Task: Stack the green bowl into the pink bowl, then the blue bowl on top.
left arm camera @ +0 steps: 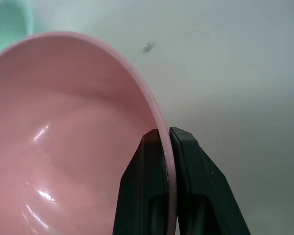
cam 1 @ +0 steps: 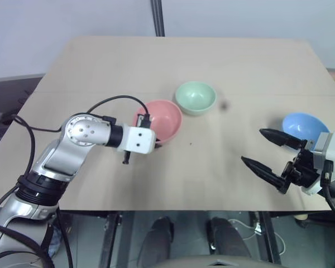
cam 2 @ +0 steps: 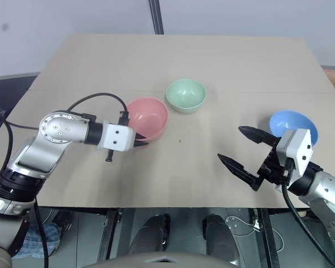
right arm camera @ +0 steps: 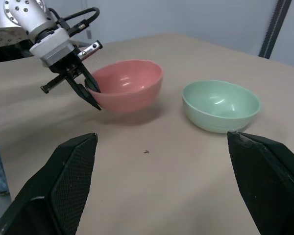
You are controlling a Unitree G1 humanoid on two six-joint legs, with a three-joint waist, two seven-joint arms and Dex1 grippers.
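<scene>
Nearest the robot, the right gripper waits with its jaws spread wide and empty just in front of the blue bowl, and it should stay there for now. The left gripper has its 2 fingers pinched on the near rim of the pink bowl. This thin grip should hold firm and move slowly so the bowl does not tip. The green bowl sits just behind the pink one, apart from it.

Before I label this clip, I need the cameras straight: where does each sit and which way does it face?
Head pair: looks forward and down on the table with both arms and three bowls.
Left wrist: along the left pincer, shut on the pink bowl rim.
Right wrist: past the open right pincer at the pink bowl, the green bowl and the left pincer.
All views share the pink bowl.
</scene>
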